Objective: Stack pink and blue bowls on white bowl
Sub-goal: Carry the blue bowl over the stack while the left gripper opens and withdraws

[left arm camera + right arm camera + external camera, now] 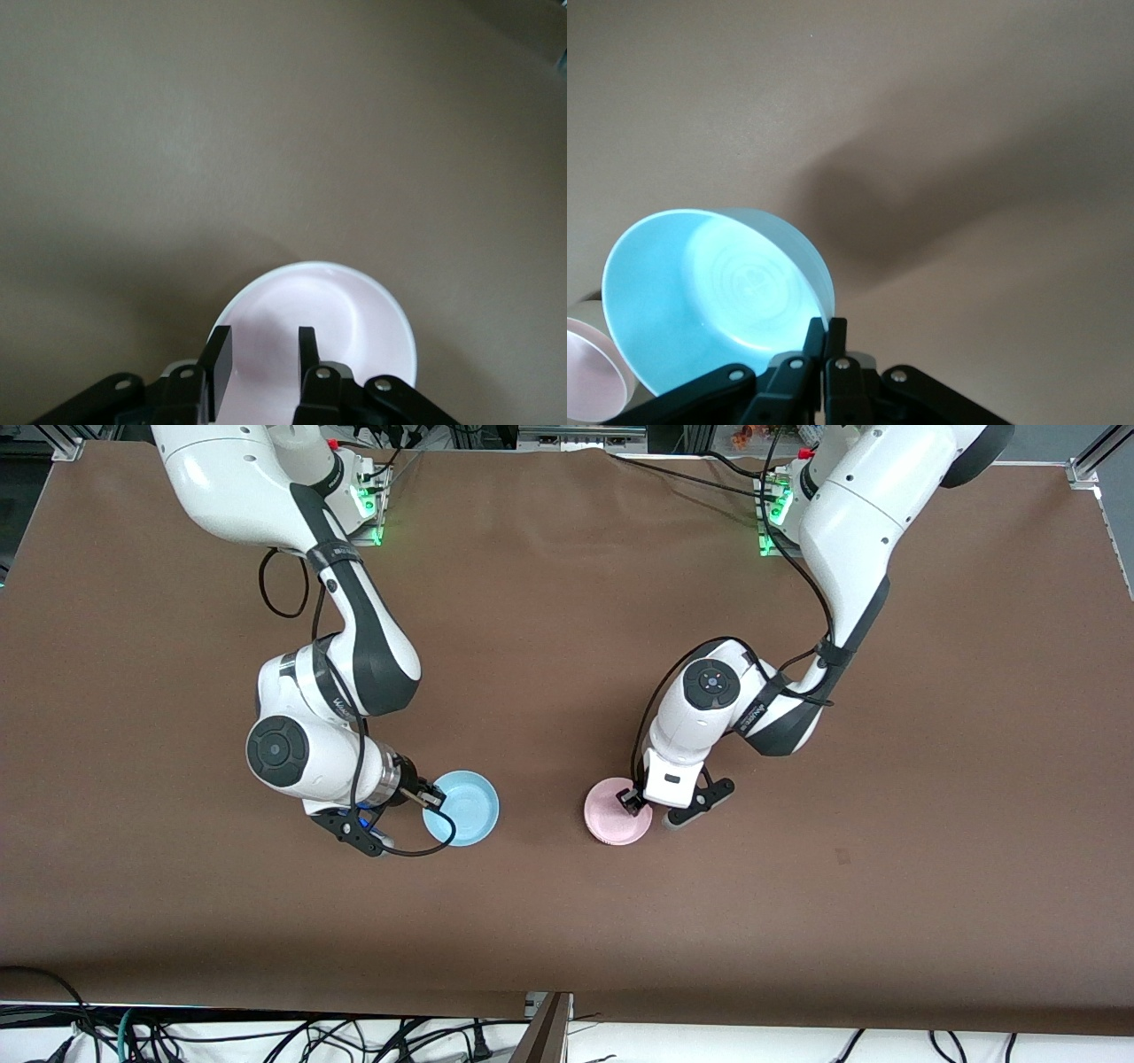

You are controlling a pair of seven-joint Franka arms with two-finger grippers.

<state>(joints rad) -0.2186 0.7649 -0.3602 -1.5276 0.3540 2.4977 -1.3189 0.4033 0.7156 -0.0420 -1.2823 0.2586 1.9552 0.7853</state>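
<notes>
Front view: right gripper pinches blue bowl's rim.

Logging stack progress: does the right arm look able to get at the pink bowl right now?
Probably not cleanly. The right gripper is shut on the blue bowl, so it has no free fingers. The left gripper sits open right over the pink bowl, blocking the way from above.

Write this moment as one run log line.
right gripper: shut on blue bowl, lifted | left gripper: open over pink bowl | white bowl: unseen
</notes>
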